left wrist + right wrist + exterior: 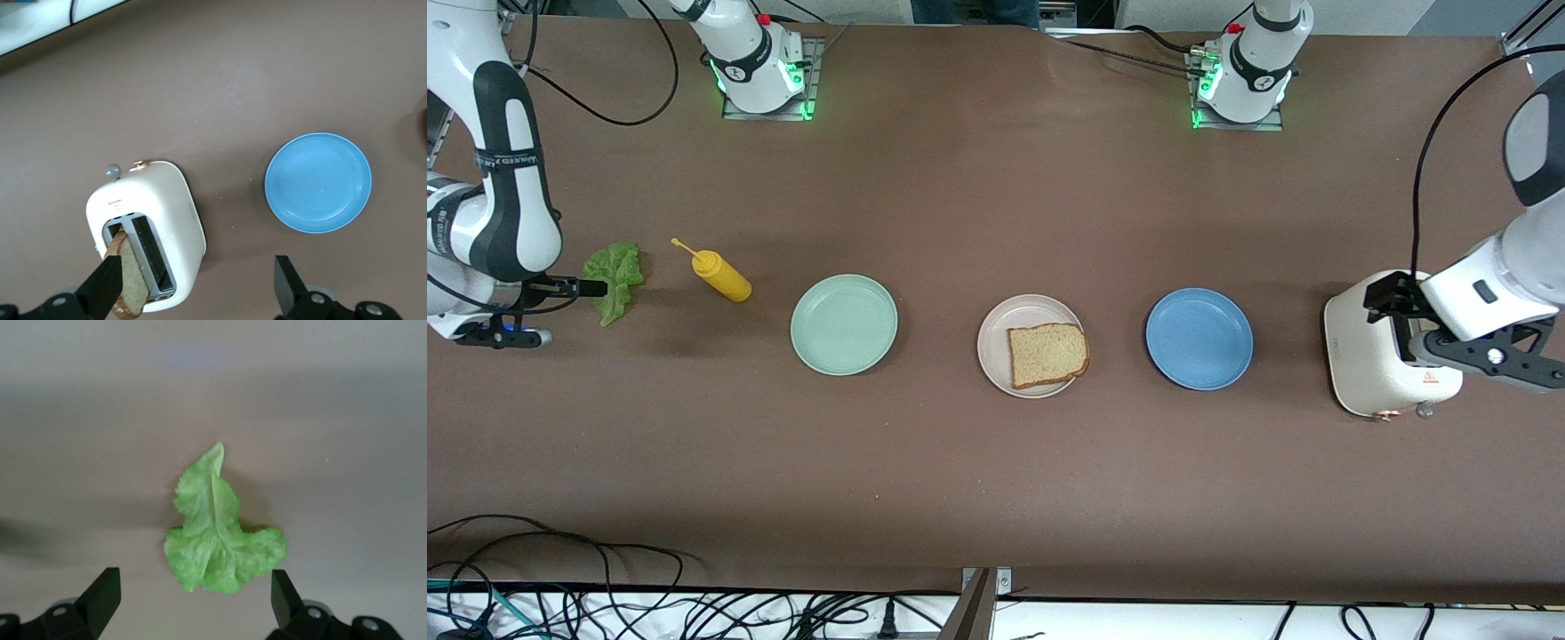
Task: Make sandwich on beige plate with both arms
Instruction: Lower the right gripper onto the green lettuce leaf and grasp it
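Hovering open: right pincer (pixel 193 600) over lettuce (pixel 217 530), left pincer (pixel 200 287) over toaster (pixel 150 227)

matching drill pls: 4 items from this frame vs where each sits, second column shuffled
Items:
1. lettuce leaf
2. bread slice
3. second bread slice
4. mustard bottle

Places:
A. in a slot of the toaster, under the left hand
B. on the beige plate
C. on the table, under the open right hand
D. lying between the lettuce leaf and the mint green plate

Pairs: 1-C, 2-B, 3-A, 4-D
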### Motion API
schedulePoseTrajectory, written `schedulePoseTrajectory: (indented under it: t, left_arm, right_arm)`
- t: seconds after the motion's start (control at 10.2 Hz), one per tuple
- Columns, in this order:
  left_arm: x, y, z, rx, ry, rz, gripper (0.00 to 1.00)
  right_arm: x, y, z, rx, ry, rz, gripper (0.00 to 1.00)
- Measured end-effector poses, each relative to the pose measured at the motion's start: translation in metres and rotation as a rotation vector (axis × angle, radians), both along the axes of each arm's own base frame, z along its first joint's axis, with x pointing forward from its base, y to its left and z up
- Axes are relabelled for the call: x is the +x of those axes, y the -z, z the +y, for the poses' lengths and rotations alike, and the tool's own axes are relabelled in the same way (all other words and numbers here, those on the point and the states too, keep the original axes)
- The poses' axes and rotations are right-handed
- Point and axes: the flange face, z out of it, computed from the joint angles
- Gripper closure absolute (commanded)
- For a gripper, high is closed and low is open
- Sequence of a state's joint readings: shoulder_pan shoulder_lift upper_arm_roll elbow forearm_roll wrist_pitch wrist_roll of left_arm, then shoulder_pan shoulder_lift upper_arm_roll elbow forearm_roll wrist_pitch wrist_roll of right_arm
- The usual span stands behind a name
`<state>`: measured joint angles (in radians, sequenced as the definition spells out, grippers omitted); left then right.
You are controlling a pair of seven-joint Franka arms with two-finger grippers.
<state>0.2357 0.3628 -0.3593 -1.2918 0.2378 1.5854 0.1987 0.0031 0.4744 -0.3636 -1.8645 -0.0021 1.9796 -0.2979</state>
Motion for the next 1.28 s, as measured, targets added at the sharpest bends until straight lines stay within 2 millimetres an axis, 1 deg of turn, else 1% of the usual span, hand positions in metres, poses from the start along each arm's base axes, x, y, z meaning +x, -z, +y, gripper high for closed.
schedulePoseTrajectory:
  t: [0.2,0.39,0.69,0.88,1.28]
  left_arm:
    - [-0.007,-0.014,0.004,0.008,-0.010,-0.006,0.00]
    - [-0.014,-0.026,0.004,0.015,-0.013,-0.011,0.00]
    - [-0.015,-0.028,0.012,0.016,-0.026,-0.012,0.00]
    - [-0.015,-0.028,0.018,0.016,-0.036,-0.011,0.00]
    - [-0.015,-0.028,0.018,0.016,-0.036,-0.011,0.00]
  right_arm:
    - [-0.012,0.020,-0.008,0.004,0.018,0.028,0.00]
    - [-0.013,0.038,-0.010,-0.008,0.014,0.025,0.00]
    - [-0.016,0.058,-0.014,-0.010,-0.004,0.032,0.00]
    - [-0.019,0.068,-0.016,-0.005,-0.020,0.040,0.00]
    - [-0.018,0.072,-0.017,-0.004,-0.022,0.030,0.00]
